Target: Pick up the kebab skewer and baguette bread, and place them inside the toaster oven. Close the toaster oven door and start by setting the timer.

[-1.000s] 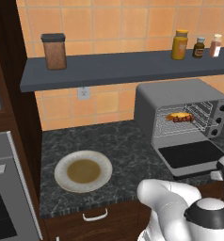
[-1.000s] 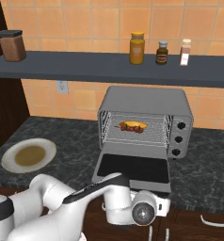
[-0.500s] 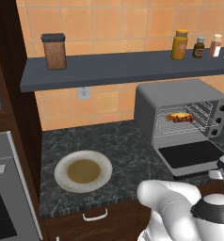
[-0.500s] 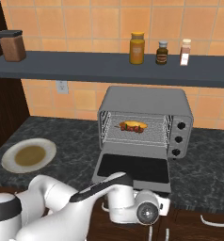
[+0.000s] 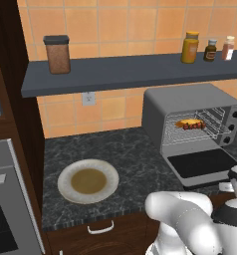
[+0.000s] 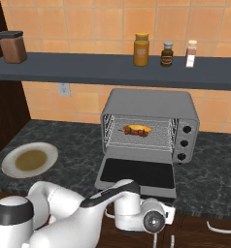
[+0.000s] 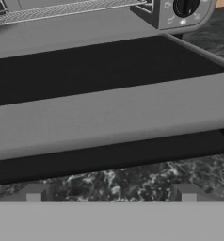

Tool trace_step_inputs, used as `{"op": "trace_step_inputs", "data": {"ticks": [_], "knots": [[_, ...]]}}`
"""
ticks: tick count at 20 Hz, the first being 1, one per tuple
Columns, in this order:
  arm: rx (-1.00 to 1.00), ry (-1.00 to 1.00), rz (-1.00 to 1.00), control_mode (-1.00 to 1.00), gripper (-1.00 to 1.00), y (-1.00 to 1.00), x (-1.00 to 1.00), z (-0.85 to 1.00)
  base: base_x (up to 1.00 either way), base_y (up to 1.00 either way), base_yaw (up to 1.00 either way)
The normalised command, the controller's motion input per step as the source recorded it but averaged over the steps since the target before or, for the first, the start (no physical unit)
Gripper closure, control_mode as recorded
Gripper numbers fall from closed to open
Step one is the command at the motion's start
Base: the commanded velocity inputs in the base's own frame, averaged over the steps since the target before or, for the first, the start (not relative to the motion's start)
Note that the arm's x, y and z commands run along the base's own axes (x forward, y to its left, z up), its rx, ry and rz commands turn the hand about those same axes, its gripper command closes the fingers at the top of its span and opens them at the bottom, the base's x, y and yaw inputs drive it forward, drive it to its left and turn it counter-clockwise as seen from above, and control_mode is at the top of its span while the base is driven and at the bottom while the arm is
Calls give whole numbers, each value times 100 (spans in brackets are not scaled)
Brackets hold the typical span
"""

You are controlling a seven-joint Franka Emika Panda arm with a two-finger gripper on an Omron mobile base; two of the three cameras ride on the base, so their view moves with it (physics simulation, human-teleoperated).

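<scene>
Pincer (image 7: 111,193) sat at bottom of hand view, jaws spread wide, nothing between them; two grey fingertips (image 7: 34,192) poked up at lower left and lower right, w/ dark speckled counter (image 7: 132,181) showing between. Just above them in that view ran front edge of the toaster oven door (image 7: 109,113), dropped flat: grey frame band across mid-frame, dark glass panel above it, thin dark gap under its lip. One knob (image 7: 185,6) sat at upper right of hand view.

Right base view: toaster oven (image 6: 149,109) at centre, grey metal box, cavity open, wire rack (image 6: 141,138) inside, three small dark knobs down its right side. Door (image 6: 137,173) lay open toward lower centre, dark glass in grey surround. On the rack, near mid-cavity, baguette bread (image 6: 140,129) was a small golden-orange loaf w/ tapered ends; kebab skewer (image 6: 131,131) lay right against it, dark red-brown chunks on a thin stick, stick end poking left. Whether the two touched: can't tell.

Left base view: same oven (image 5: 190,107) at right, loaf (image 5: 187,122) and skewer (image 5: 196,125) side by side on rack at left-middle of cavity. Plate (image 5: 88,180) w/ brownish centre sat lower left on counter, well apart from oven. Shelf (image 5: 130,69) across upper frame held a brown canister (image 5: 57,54) at left, three small jars (image 5: 190,47) at right.
</scene>
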Motion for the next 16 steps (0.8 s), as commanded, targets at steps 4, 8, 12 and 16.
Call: {"op": "trace_step_inputs", "data": {"ticks": [4, 8, 12, 16], "knots": [[0, 0, 0, -100, -100, 1, 3, -3, 0, 0, 0], [0, 0, 0, -100, -100, 1, 1, -9, 0, 0, 0], [0, 0, 0, -100, -100, 7, 13, -14, 0, 0, 0], [-5, 0, 0, -100, -100, 21, 12, -17, 0, 0, 0]]}}
